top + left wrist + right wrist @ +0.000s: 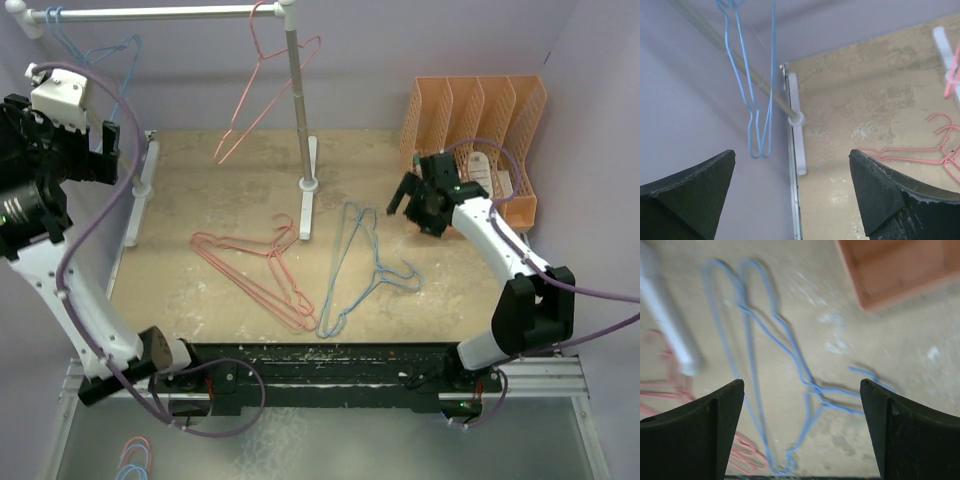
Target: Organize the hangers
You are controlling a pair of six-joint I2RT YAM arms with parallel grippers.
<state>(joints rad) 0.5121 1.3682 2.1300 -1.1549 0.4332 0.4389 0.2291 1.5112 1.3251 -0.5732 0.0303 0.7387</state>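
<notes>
A light blue hanger (105, 55) hangs on the left end of the white rack bar, and a pink one (262, 88) hangs near the right end. Two pink hangers (255, 265) and light blue hangers (355, 262) lie on the table. My left gripper (106, 155) is raised at the far left, open and empty. In the left wrist view the hanging blue hanger (760, 100) dangles just beyond my left gripper (792, 165), apart from the fingers. My right gripper (802, 390) hovers open over the blue hangers (790, 355) on the table, holding nothing.
The white pole rack (296, 110) stands on two feet at the back, one foot (797, 135) below my left gripper. An orange slotted file holder (480, 125) stands at the back right, close behind my right gripper (405, 215). Purple walls enclose the table.
</notes>
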